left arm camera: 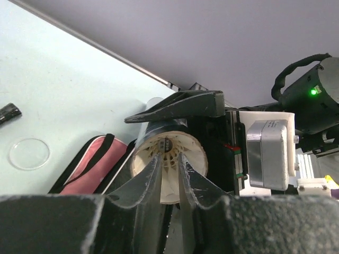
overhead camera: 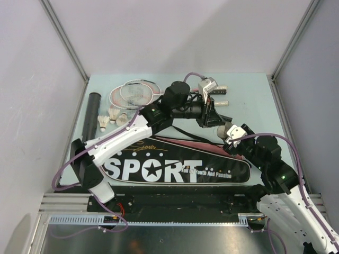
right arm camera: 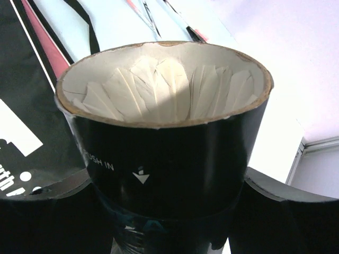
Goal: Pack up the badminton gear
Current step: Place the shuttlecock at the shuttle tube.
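Observation:
My right gripper (overhead camera: 234,135) is shut on a dark tube (right arm camera: 169,159) marked "PUSH IN"; white feathers (right arm camera: 164,84) line its open mouth. My left gripper (overhead camera: 213,117) is slightly open and empty, held at that tube's mouth (left arm camera: 154,126). In the left wrist view its fingers (left arm camera: 145,180) stand apart with nothing between them. Two pink-and-white rackets (overhead camera: 132,93) lie at the back, their pale handles (overhead camera: 221,103) to the right. Three loose shuttlecocks (overhead camera: 114,113) lie beside a second dark tube (overhead camera: 92,108) at the left.
A black racket bag (overhead camera: 175,166) printed "SPORT" lies across the near middle, its pink-edged flap in the left wrist view (left arm camera: 90,164). A clear round lid (left arm camera: 29,153) lies on the pale table. Metal frame posts and grey walls stand on both sides.

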Motion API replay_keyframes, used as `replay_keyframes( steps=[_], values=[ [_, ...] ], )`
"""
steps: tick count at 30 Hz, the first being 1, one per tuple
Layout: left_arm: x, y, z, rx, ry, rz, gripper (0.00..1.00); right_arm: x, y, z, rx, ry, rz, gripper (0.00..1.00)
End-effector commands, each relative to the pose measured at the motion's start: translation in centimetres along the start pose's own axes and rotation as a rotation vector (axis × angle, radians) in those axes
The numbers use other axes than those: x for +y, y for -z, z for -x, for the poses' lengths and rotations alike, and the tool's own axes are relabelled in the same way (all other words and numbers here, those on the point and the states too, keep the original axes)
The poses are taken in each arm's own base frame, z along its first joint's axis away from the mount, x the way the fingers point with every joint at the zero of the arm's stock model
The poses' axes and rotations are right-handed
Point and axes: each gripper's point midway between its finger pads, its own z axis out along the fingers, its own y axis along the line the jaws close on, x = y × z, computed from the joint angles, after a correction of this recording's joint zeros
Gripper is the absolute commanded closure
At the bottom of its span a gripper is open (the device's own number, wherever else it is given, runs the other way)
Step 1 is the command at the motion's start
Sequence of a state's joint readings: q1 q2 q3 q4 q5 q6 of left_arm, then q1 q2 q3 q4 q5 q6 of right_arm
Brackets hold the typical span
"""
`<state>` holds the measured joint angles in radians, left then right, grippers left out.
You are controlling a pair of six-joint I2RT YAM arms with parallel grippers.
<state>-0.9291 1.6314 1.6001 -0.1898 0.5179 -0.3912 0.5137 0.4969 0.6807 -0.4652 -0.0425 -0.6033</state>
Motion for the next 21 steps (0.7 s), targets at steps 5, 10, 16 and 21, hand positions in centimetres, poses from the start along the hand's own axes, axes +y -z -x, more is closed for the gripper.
replay_keyframes(
  steps=[5,10,16,21],
  values=[
    [-1.3,-4.8,-3.1,0.096,0.02,-0.08,0.78,-1.5,0.4,3.0,-0.108,-0.002,-0.051,0.78],
    [-0.1,-3.5,-0.3,0.038,0.003,-0.035,0.69,-2.6,0.8,1.3,-0.022,-0.004,-0.124,0.78],
    [-1.4,3.0,6.1,-0.199,-0.217,0.076,0.03,-5.2,2.9,-2.4,0.155,-0.035,-0.314,0.76],
    [4.3,5.1,5.9,-0.275,-0.136,0.217,0.12,-6.8,4.9,-3.6,0.215,-0.067,-0.44,0.76]
  ],
)
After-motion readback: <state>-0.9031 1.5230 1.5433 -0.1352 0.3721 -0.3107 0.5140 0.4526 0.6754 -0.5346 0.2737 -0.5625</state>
